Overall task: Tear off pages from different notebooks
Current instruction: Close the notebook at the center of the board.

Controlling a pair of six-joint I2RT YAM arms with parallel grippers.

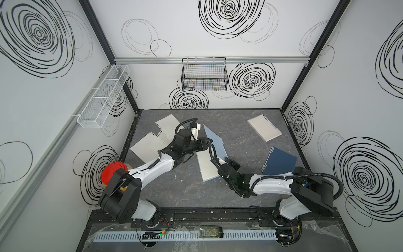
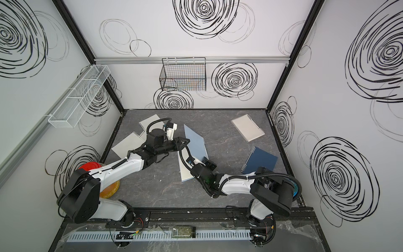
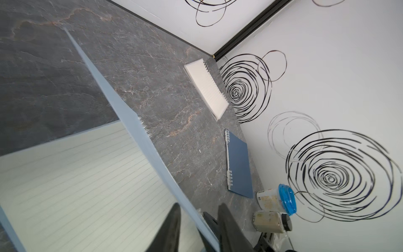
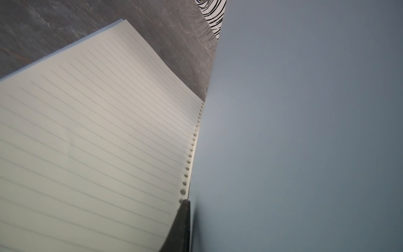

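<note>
Left end effector (image 3: 199,216), jaws apart, straddles the light-blue notebook (image 1: 214,139) cover; right end effector (image 1: 225,161): state unclear.

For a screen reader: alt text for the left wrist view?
A raised light-blue notebook cover passes through the left gripper, beside a lined cream page. A clear-covered notebook and a navy notebook lie on the grey marbled table.

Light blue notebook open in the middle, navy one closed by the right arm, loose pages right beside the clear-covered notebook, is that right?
The loose pages lie at the back left, behind the left arm, not beside the clear-covered notebook at the back right; both top views show it. The rest holds: light-blue notebook open in the middle, navy notebook closed by the right arm.
</note>
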